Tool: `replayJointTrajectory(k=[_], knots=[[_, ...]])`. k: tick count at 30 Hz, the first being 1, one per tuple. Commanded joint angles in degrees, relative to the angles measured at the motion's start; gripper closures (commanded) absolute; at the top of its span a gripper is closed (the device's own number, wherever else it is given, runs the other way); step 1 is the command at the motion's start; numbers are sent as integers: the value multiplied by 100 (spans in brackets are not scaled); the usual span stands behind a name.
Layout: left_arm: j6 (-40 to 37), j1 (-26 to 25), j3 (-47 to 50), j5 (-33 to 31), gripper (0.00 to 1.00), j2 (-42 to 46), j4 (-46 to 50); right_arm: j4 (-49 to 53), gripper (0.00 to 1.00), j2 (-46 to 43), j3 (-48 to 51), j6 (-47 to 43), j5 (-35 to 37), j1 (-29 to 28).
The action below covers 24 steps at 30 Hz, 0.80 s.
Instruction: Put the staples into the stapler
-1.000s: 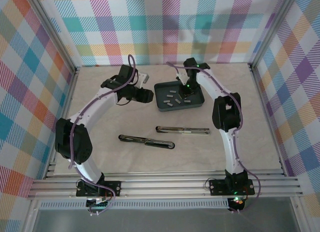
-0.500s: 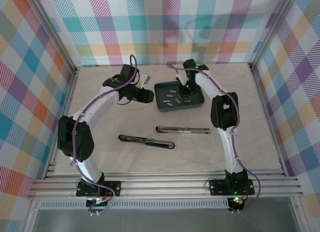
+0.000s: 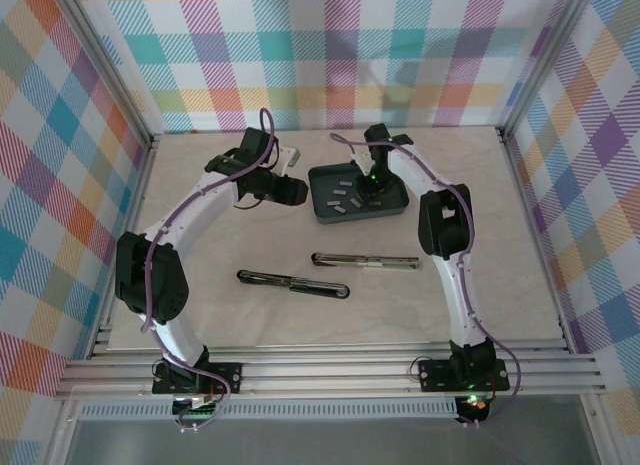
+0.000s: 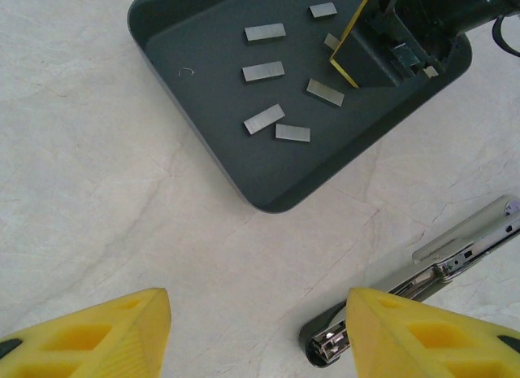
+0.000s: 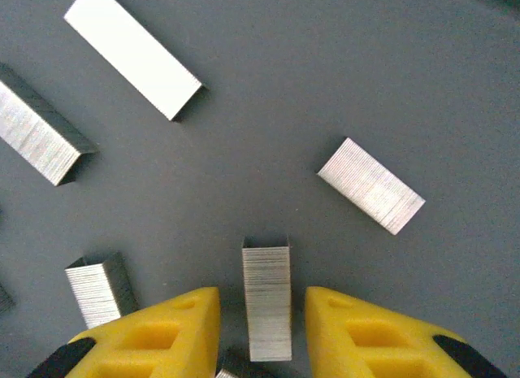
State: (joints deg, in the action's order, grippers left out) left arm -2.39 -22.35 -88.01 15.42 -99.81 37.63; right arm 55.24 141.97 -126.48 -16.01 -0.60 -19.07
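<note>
Several light-grey staples (image 3: 346, 196) lie loose in a dark grey tray (image 3: 322, 211). My right gripper (image 3: 372, 185) is down inside the tray. In the right wrist view its yellow fingers (image 5: 162, 336) stand on either side of one staple strip (image 5: 266, 301), with a small gap on each side, so the right gripper (image 5: 262, 317) is open around it. Two staplers lie opened flat on the table, one nearer the tray (image 3: 365, 261) and one further left (image 3: 293, 282). My left gripper (image 4: 260, 333) hovers open and empty left of the tray, with the end of a stapler (image 4: 329, 345) beside its right finger.
Other staple strips (image 5: 130, 51) (image 5: 370, 185) (image 5: 36, 138) lie close around the right gripper on the tray floor (image 5: 325, 69). The tray's raised rim (image 4: 203, 146) lies between my two grippers. Checked walls enclose the table on three sides.
The right gripper has shifted slightly left within the tray and its jaws have narrowed a little around the strip. The left arm has barely moved.
</note>
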Motion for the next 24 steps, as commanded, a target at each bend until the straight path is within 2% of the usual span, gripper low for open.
replayJointTrajectory(k=[1,9,14,24], knots=[[-18,24,-183,22,41,-64,149,-37,69,59,-163,-139,-20,32],[-18,29,-182,31,41,-101,149,-7,74,162,-158,-166,111,26],[-23,29,-187,9,41,-107,157,-57,73,203,-167,-183,157,27],[-8,25,-175,16,41,-166,175,-122,82,150,-167,-200,125,26]])
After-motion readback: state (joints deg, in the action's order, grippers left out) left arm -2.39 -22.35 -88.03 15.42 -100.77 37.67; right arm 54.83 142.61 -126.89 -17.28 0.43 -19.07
